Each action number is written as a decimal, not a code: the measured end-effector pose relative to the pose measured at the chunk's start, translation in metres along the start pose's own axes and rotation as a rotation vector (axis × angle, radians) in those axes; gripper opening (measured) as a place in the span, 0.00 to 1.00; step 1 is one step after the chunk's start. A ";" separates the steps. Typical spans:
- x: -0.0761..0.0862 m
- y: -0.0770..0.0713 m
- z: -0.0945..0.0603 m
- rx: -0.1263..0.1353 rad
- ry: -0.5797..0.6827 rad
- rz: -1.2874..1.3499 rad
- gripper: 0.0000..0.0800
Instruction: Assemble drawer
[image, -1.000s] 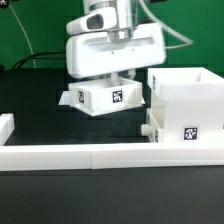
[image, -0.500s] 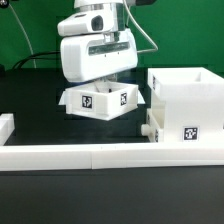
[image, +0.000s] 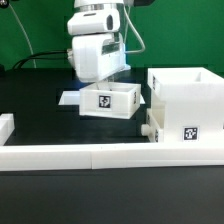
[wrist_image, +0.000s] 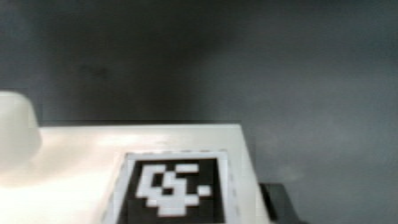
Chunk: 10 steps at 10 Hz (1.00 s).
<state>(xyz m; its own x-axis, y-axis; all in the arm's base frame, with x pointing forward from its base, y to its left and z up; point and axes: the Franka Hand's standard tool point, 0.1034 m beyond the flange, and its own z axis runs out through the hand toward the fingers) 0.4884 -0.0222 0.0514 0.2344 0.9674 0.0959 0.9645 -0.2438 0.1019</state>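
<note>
Ext. view, L to R: low white wall (image: 60, 158) along front. Small open box (image: 112, 102) w/ tag, mid-table. Gripper (image: 102, 82) over box's back rim, fingertips hidden, but clamped on it. Big case (image: 185, 95) just beside box.
Risks: shallow rim hold lets box tilt or slip; misaligned corner jams on case.
Count: 1 wall, 1 box, 1 gripper, 1 case.

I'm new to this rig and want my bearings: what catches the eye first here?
The bulky white end effector hangs over a small tagged white box at the scene's centre. At the exterior view's right stands a larger tagged white box, open on top.
</note>
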 end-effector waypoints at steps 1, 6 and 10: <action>-0.002 0.002 -0.001 0.014 -0.007 -0.028 0.05; 0.009 0.034 -0.002 0.039 -0.007 -0.041 0.05; 0.007 0.031 0.000 0.071 -0.011 -0.036 0.05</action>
<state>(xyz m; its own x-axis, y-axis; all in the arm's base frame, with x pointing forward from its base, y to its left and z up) 0.5203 -0.0235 0.0549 0.2003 0.9763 0.0821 0.9784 -0.2037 0.0346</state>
